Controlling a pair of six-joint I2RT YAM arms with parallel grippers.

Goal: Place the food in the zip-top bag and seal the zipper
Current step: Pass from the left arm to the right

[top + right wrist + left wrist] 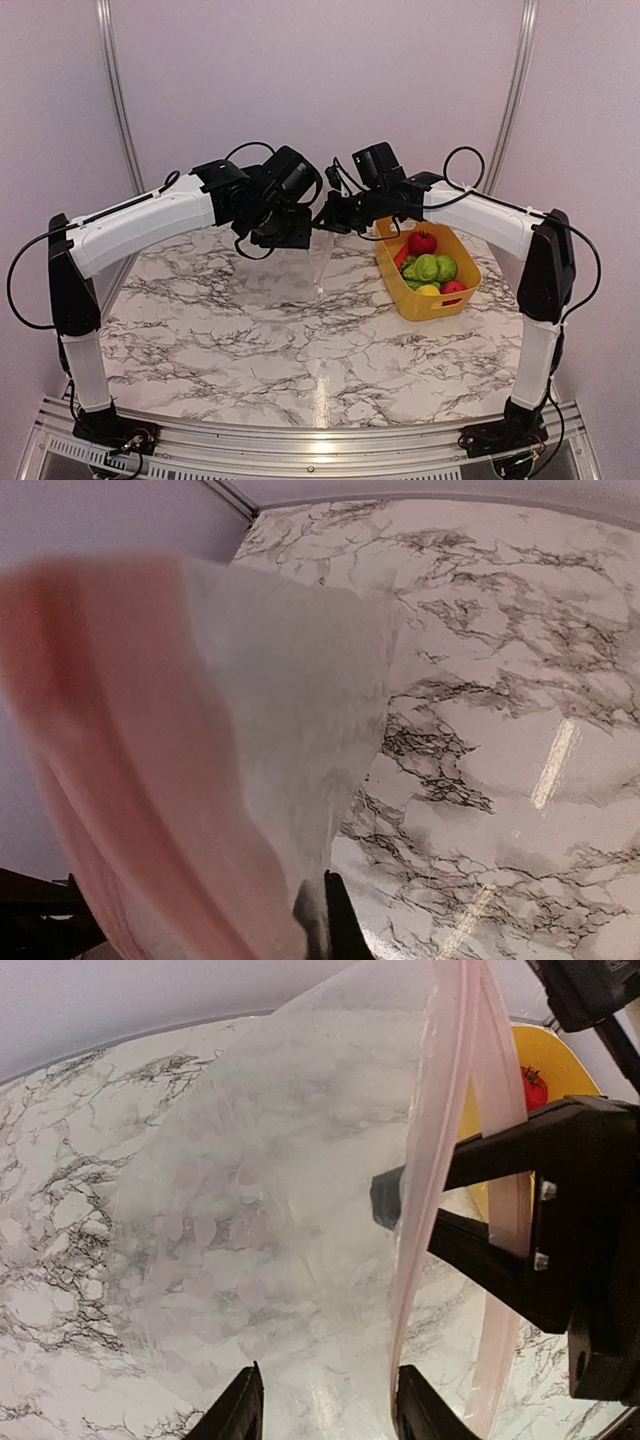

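Clear zip-top bag (270, 1210) is held over the bench (60, 1160) by the right gripper (392, 1205), clenched on the zipper (440, 1110); left gripper (325, 1405) is seen released, jaws apart.

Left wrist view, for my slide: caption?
Right hand pinches the bag at its pink zipper over the marble table; left hand open nearby.

Right wrist view: zipper (110, 730) blurs into a pink band at 9 o'clock, cut by the edge. Left wrist view: bag (280, 1210) and right gripper (388, 1205) hide most of the basket (553, 1060) at 2 o'clock.
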